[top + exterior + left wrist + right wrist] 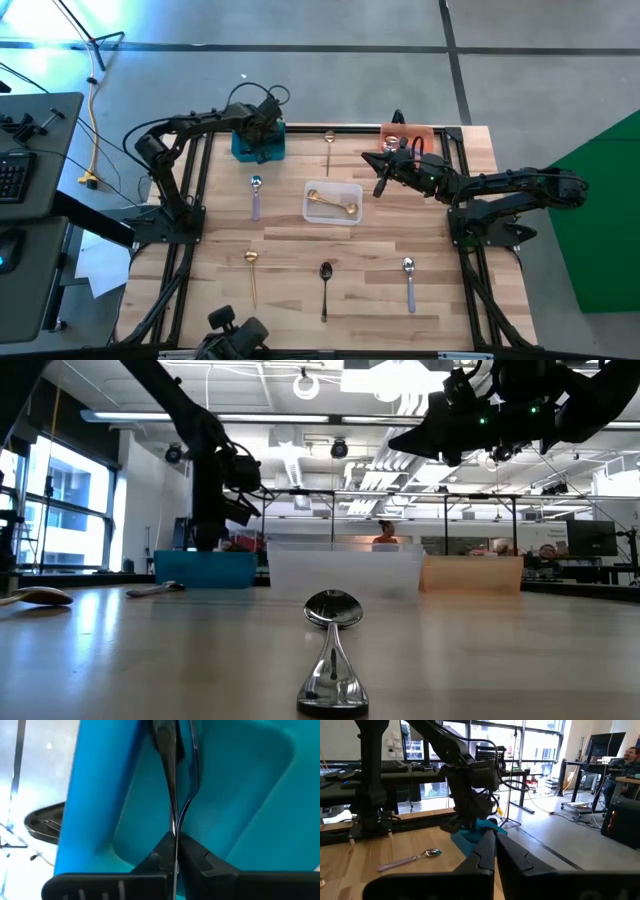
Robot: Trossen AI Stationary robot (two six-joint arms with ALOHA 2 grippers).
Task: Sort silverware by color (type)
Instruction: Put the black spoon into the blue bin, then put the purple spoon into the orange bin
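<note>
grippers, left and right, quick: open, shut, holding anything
Left gripper: shut on a dark spoon, over the blue bin.
Right gripper: shut, nothing between its fingers, raised near the orange bin.

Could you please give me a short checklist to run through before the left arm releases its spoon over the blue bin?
1. Left pincer shut on the dark spoon: ok, the handle is pinched between its fingers.
2. Spoon over the blue bin: ok, the left wrist view shows blue plastic behind it.
3. Spoon clear of the bin floor: cannot tell.
4. Right pincer shut and holding nothing: ok, nothing shows between its fingers.
5. Right arm out of the left arm's way: ok, it hangs by the orange bin, above the clear bin's far right corner.
6. Sorting finished: not ok, spoons remain on the table, including a black spoon.
</note>
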